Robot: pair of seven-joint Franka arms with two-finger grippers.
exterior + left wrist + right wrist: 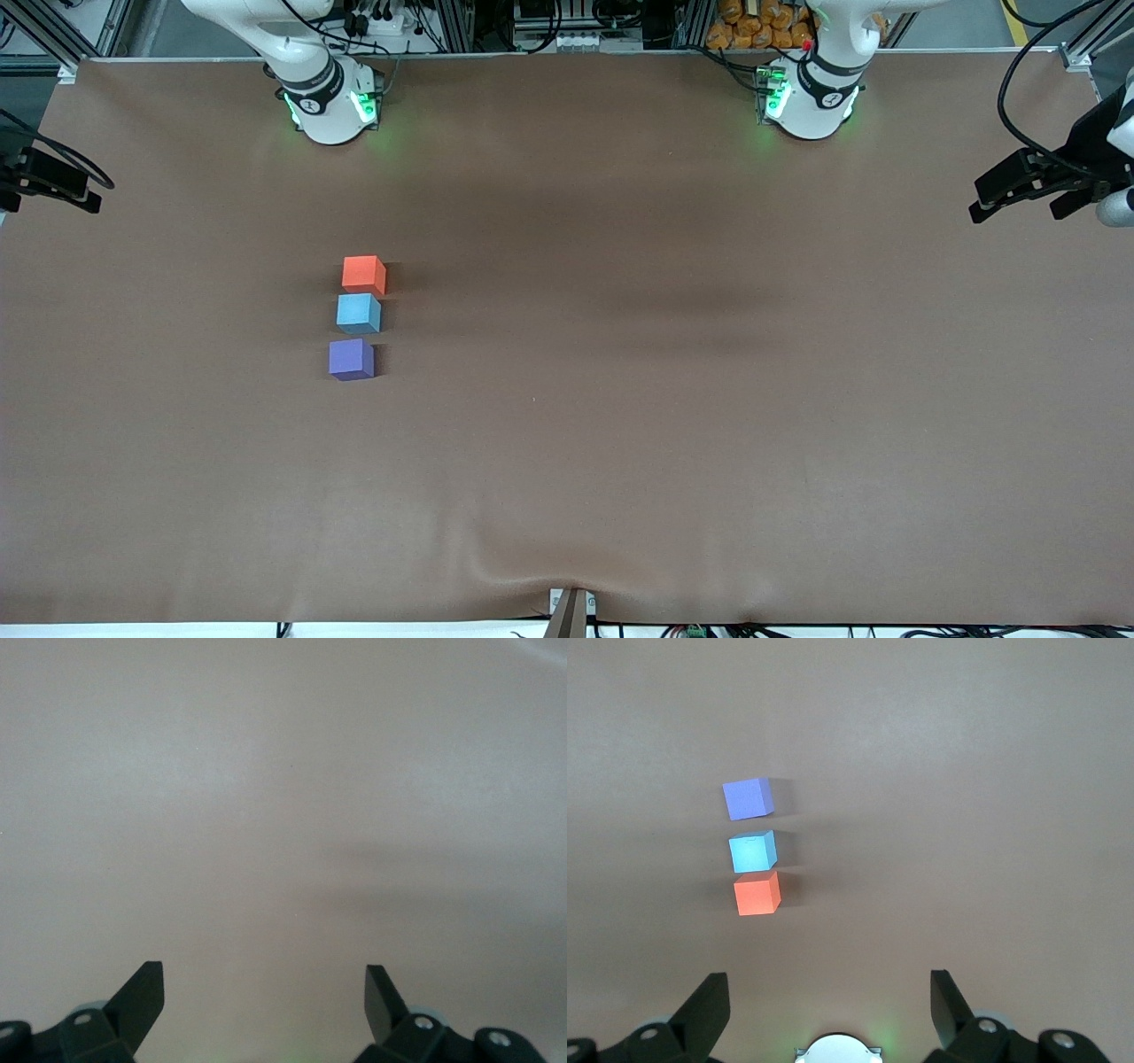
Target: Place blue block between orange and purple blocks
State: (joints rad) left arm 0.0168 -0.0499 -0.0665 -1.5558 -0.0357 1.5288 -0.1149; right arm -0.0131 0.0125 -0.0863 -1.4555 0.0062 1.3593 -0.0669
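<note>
On a brown table [673, 425], the blue block [359, 314] sits left of frame centre between the orange block [363, 274] and purple block [351, 359]. Only the right gripper [828, 992], open, views them; the left gripper [264, 990], open, sees bare tabletop.

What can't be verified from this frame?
- Whether the blue block touches the orange block: gap too small in front view.
- Right gripper: cut off at front view's edge.
- Left gripper: wrist view shows only bare table.
</note>
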